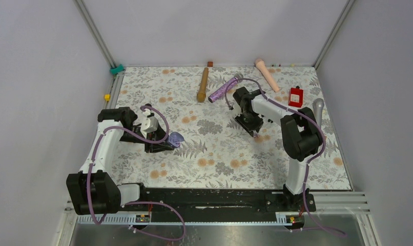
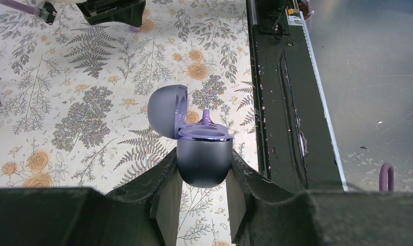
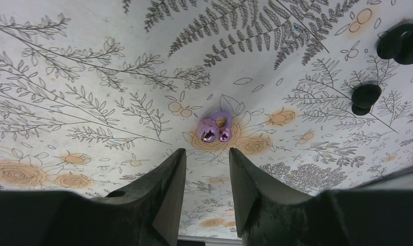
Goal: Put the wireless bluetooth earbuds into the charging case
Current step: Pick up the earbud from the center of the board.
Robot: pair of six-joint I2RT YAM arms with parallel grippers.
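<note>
We take the charging case as our mark. It is a lilac-grey, egg-shaped shell, and the left gripper has it clamped: one finger presses each side of the lower half, so the case sits squarely between the fingertips and well above the floral mat. Its lid is swung open to the left in the wrist view. A small purple stem stands up at the back of the case's open top; we cannot tell whether it is a seated bud.

From above, the case shows at the tip of the left gripper, and the right gripper hangs over the mat well to the right of the case and a little farther from the arm bases.

In the right wrist view, that gripper has its fingers apart with nothing between them. A lilac earbud lies on the mat just beyond the fingertips, in line with the gap and touching neither finger. It shows two shiny rounded lobes, and we cannot tell whether they are one bud or two lying together. Two black rounded pieces lie on the mat farther off, at the right of that view.
</note>
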